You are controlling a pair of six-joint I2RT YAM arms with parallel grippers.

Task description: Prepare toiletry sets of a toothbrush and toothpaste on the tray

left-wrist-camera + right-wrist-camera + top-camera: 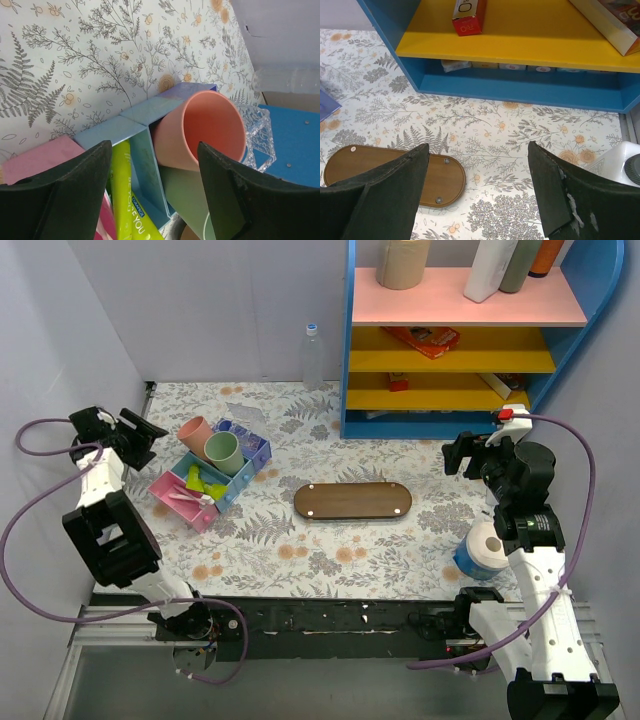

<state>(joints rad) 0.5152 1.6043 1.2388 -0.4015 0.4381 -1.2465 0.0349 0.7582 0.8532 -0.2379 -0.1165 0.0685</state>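
Observation:
The dark-brown oval tray (352, 501) lies bare at the table's middle; its right end (385, 170) shows in the right wrist view. Lime-green toothpaste tubes (205, 483) (125, 195) and a pale wrapped toothbrush (185, 498) lie in the pink-blue-purple organiser (240, 480) at the left. My left gripper (148, 438) (152, 150) hangs open to the left of the organiser, pointing towards the pink cup (205, 125), with nothing between its fingers. A clear square holder (257, 135) sits behind the cup. My right gripper (462, 455) (477, 147) is open and empty, right of the tray.
A pink cup (195, 432) and a green cup (224, 452) lie across the organiser. A blue shelf unit (460, 340) stands at the back right, with a clear bottle (313, 355) to its left. A blue-wrapped paper roll (483, 548) sits by the right arm.

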